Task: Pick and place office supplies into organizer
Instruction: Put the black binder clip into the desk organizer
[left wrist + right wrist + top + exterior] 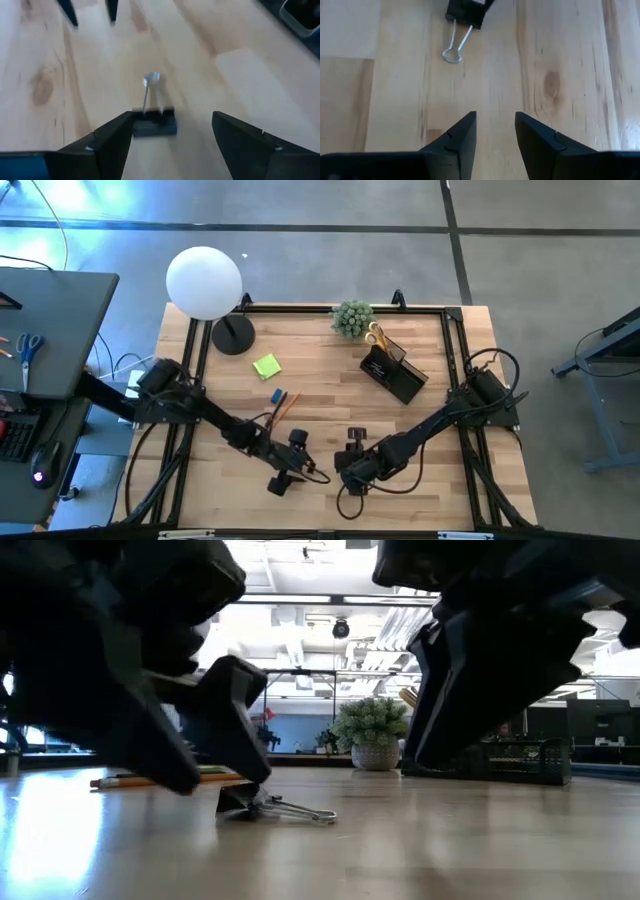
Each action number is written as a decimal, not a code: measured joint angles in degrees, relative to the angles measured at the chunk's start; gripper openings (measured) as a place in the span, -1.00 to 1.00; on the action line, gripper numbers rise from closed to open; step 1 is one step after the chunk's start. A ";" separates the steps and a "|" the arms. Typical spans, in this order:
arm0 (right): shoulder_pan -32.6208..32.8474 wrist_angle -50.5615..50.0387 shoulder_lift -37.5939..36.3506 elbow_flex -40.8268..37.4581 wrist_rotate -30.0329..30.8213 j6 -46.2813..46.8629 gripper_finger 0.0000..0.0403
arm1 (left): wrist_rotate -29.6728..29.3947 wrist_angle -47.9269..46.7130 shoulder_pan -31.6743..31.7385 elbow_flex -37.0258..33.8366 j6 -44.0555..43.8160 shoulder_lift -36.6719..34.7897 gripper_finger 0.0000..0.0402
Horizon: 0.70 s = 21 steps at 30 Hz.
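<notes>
A small black binder clip (154,124) lies flat on the table, its wire handles (150,87) pointing away from my left gripper. My left gripper (172,125) is open and low over the table, with the clip's body between its fingers, close to one fingertip (122,125). The low view shows the clip (250,802) under that finger. My right gripper (495,125) is open and faces the clip (467,12) from the other side, a short way off. The black organizer (395,372) stands far right with yellow-handled scissors (375,337) in it. My left gripper has the clip's black body (145,125) right beside one fingertip, the other fingertip (225,125) well apart from it. I cannot tell whether that fingertip touches the clip. The clip lies flat on the table.
A lime-green sticky-note pad (266,366), a small blue block (279,396) and an orange pencil (286,408) lie left of centre. A lamp with a white globe (205,280) and round black base (232,335) and a potted plant (352,318) stand at the far edge.
</notes>
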 joint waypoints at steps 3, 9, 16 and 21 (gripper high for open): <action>0.25 -0.14 0.00 0.00 0.35 0.06 -0.36 | -2.37 0.65 0.00 1.04 0.37 1.79 0.24; 0.27 -0.22 0.00 0.00 1.11 -0.09 -0.36 | -8.17 -0.59 0.67 1.10 0.12 1.65 0.12; 0.27 -0.03 0.00 0.00 1.22 -0.11 -0.36 | -6.71 -0.79 2.03 1.09 -0.97 1.80 -0.01; 0.27 0.60 0.00 0.00 1.60 -0.11 -0.36 | -6.32 0.23 1.91 1.09 -1.13 1.80 -0.08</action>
